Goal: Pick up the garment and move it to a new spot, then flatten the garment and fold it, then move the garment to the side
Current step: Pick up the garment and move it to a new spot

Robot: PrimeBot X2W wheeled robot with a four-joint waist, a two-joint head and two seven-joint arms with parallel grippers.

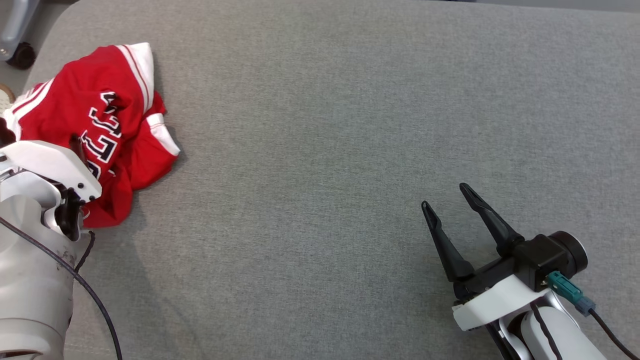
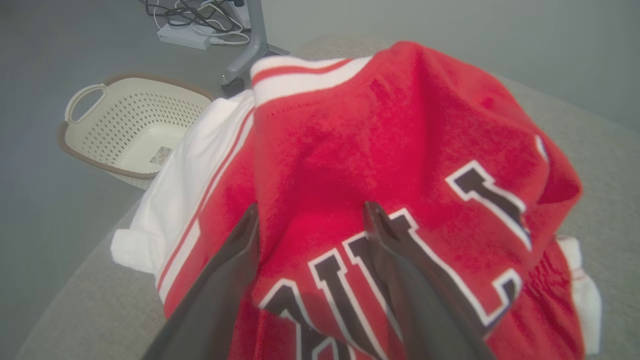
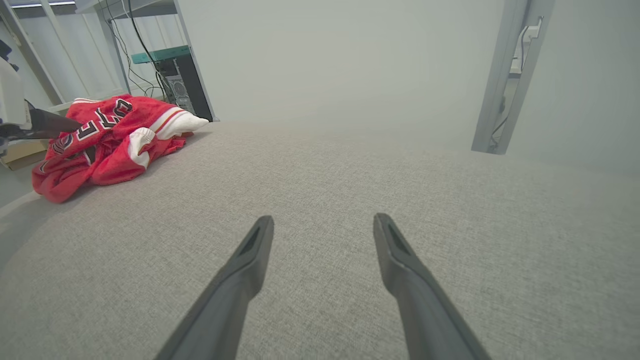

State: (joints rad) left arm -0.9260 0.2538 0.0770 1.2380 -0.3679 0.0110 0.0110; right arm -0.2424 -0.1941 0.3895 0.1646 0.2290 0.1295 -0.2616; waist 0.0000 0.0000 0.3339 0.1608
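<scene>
lying crumpled, one red jersey [image 1: 100,125] with white trim, black lettering; left gripper [image 2: 311,207] and right gripper [image 1: 444,195], two, both spread wide, empty.

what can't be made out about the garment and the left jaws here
Head view: left jaws mostly hidden behind their white wrist cover, which also covers part of the garment.
Left wrist view: lettering cut off by the bottom edge and the dark fingers.
Whether they touch cloth: unclear.
</scene>
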